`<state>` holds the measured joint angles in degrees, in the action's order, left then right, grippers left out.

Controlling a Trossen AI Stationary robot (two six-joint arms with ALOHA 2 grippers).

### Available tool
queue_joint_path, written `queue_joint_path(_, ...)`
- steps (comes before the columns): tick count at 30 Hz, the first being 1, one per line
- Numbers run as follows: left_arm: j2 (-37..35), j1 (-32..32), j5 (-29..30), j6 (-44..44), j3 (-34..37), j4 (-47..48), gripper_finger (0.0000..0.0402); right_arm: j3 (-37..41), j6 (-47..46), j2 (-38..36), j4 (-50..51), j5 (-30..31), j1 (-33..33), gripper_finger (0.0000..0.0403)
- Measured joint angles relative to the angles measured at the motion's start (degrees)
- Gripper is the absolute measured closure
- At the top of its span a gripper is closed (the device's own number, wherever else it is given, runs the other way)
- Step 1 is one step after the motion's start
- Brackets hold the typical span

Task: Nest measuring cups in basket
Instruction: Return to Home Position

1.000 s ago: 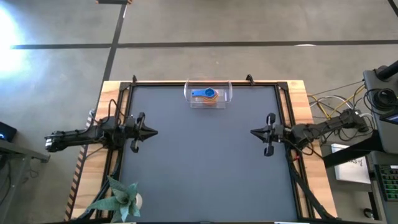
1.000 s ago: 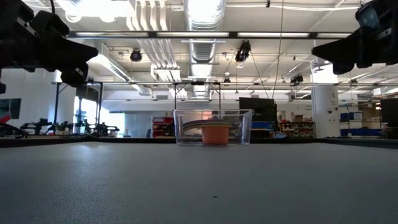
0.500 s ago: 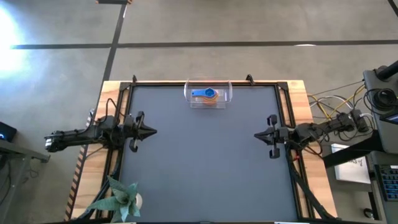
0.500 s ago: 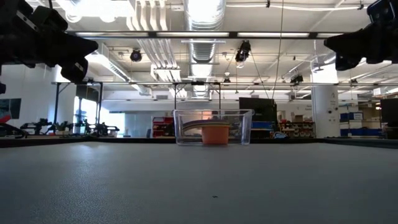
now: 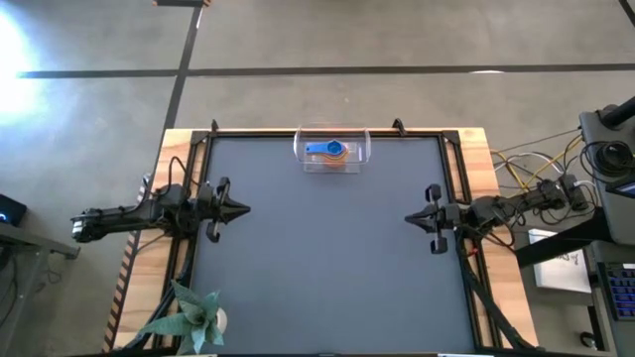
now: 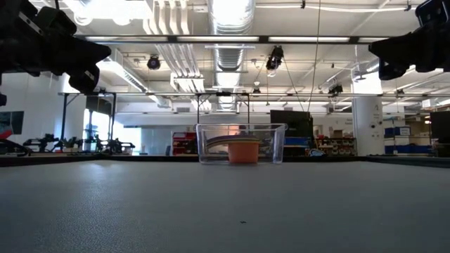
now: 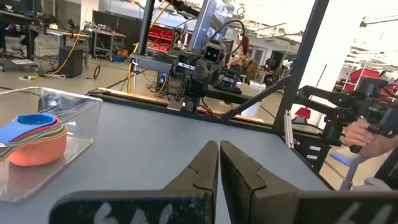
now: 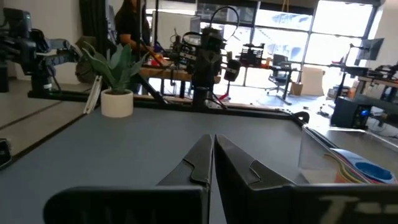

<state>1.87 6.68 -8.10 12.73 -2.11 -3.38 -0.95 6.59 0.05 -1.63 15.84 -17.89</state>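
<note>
The clear basket (image 5: pixel 331 152) stands at the middle of the table's far edge. The measuring cups sit nested inside it, the blue one (image 5: pixel 327 150) on top and the orange one (image 6: pixel 243 152) at the bottom; they also show in the left wrist view (image 7: pixel 31 138) and the right wrist view (image 8: pixel 360 169). My left gripper (image 5: pixel 244 210) is shut and empty above the table's left side. My right gripper (image 5: pixel 409 216) is shut and empty above the table's right side. Both hang well clear of the basket.
A green plant in a white pot (image 5: pixel 193 317) stands at the table's near left corner. A dark frame (image 5: pixel 327 132) runs along the table's edges. Cables (image 5: pixel 536 174) lie off the right side. A person's hand (image 7: pixel 367 134) shows beyond the table.
My right gripper has drawn back a little toward the table's right edge and slightly toward the near edge, staying shut. The basket and cups have not moved.
</note>
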Motion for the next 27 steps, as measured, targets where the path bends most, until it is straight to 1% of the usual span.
queue_joint_path(9,0.01,0.0,0.0,0.0,0.0,0.0,0.0402,0.0,-0.86,0.0,0.29,-2.89,0.0,0.0394)
queue_joint_path(27,0.02,0.0,0.0,0.0,0.0,0.0,0.0402,0.0,-2.23,0.07,-0.06,-2.74,0.02,0.0394)
